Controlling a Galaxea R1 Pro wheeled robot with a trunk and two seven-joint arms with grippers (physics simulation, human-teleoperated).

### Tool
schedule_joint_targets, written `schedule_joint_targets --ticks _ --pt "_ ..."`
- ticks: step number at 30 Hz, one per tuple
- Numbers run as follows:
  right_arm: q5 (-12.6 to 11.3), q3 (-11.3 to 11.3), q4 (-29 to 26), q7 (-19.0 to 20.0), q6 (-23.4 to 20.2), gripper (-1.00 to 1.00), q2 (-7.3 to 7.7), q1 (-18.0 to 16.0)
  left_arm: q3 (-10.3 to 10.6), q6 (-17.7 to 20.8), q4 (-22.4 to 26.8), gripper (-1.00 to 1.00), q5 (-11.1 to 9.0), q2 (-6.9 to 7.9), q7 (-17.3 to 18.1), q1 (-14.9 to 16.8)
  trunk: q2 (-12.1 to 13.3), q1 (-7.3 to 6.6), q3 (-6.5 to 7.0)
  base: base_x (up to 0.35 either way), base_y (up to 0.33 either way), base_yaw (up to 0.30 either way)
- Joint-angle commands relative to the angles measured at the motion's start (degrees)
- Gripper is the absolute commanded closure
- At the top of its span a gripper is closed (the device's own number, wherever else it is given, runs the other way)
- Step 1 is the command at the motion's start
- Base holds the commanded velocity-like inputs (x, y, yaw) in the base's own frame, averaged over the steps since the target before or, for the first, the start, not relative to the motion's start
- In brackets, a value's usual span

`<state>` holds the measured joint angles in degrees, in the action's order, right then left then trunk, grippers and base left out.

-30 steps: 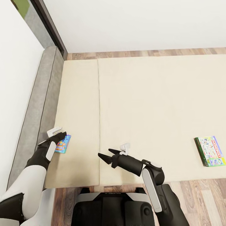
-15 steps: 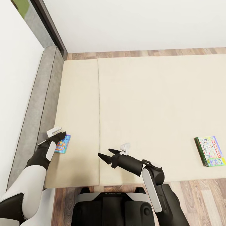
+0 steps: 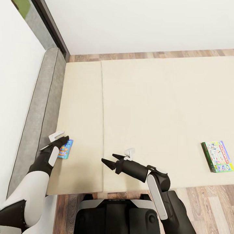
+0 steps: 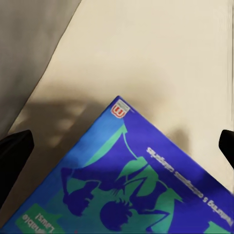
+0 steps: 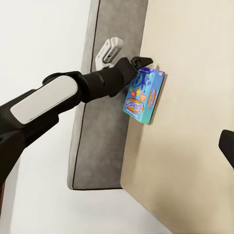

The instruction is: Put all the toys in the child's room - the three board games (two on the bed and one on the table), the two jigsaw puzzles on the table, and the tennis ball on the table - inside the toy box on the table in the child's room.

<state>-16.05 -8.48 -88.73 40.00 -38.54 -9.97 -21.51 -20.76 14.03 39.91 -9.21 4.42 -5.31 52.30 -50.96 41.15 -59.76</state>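
At the lower left of the head view, the small blue cartoon-printed board game box (image 3: 65, 149) lies flat on the beige mattress bed (image 3: 146, 107). The left pincer (image 3: 62, 138) hovers spread over it. It looks light, stiff and slick, so pinching across a thin edge seems best.

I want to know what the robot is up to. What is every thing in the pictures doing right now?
Blue board game: flat on the bed, near the grey headboard, under the left claw.
Monopoly game: flat on the bed, untouched.
Left claw: open over the blue game.
Right claw: open, holding nothing.
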Motion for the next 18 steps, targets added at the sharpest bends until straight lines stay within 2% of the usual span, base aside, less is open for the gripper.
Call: schedule_joint_targets --ticks 1,11,18 --pt "-0.3 0.0 0.0 0.0 -0.4 -1.00 -0.02 0.0 0.0 0.3 0.1 -1.00 -0.7 -0.04 -0.4 0.0 0.0 0.01 -0.03 0.000 0.000 0.000" --pt "-0.3 0.0 0.0 0.0 -0.4 -1.00 -0.02 0.0 0.0 -0.4 0.0 -1.00 -4.3 -0.24 -0.6 0.0 0.0 0.01 -0.03 0.000 0.000 0.000" --pt "-0.3 0.0 0.0 0.0 -0.3 -1.00 -0.02 0.0 0.0 -0.5 -0.2 -1.00 -4.9 -0.28 -0.7 0.0 0.0 0.01 -0.03 0.000 0.000 0.000"
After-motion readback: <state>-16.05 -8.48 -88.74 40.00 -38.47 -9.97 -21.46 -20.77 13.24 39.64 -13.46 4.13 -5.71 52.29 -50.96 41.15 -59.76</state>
